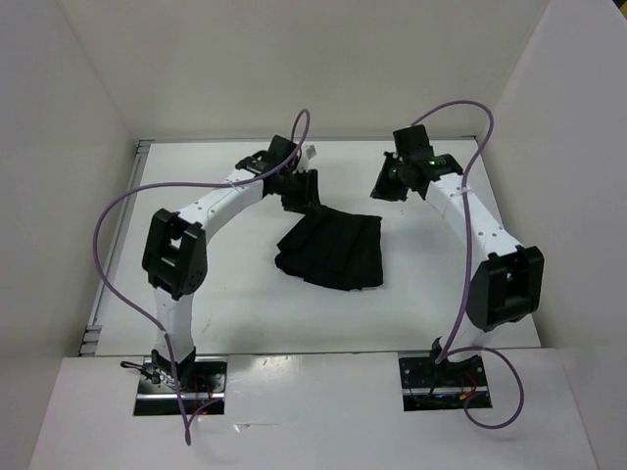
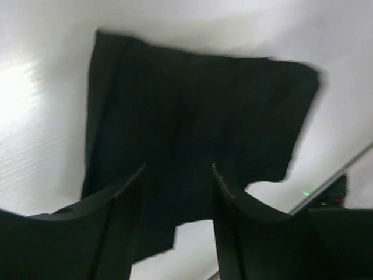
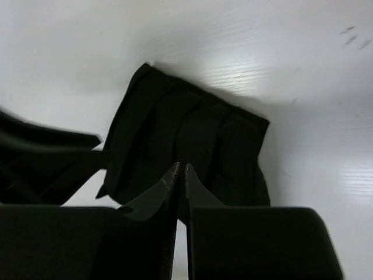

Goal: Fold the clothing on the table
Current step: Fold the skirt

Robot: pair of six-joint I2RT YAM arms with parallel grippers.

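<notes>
black skirt lies folded mid-worktop; left gripper fingers spread, empty, over its far corner, probably to tidy the fold; right gripper fingers pressed together, empty, parked aside

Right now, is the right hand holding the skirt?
No, the right hand is shut on nothing, with the skirt lying apart beyond it.

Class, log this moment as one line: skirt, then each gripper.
skirt: lying on table | left gripper: open, above skirt's far edge | right gripper: shut, empty, off the skirt
</notes>
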